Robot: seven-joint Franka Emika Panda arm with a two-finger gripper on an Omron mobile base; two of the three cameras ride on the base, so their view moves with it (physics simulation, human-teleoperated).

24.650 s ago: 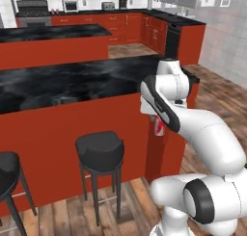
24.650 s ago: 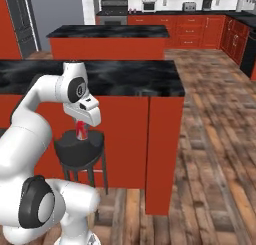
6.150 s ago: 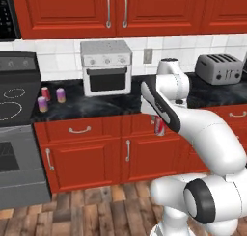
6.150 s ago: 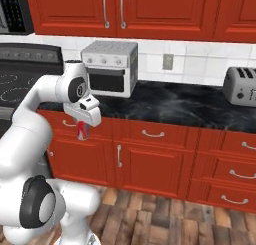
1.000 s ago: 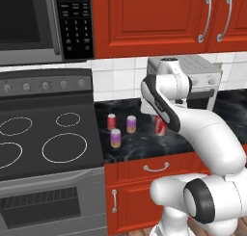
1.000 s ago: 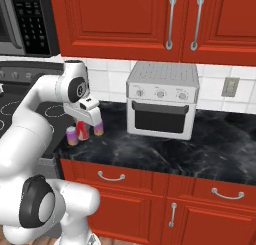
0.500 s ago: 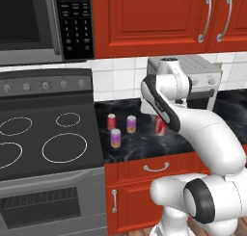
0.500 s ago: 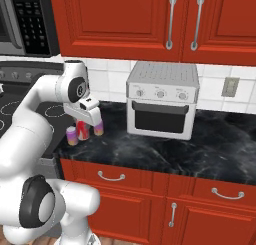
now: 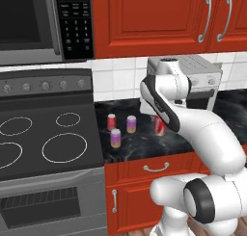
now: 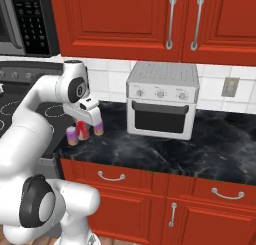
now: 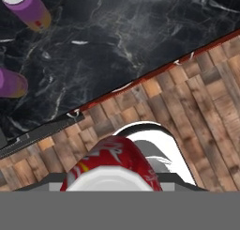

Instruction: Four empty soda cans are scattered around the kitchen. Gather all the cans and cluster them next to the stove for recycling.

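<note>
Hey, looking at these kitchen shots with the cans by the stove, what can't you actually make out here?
- Gripper's fingers: hidden behind the held red can in the hand view, behind the arm in the left base view.
- Stove: cut off by the left edge.
- Printing on the three standing cans: too small.
</note>
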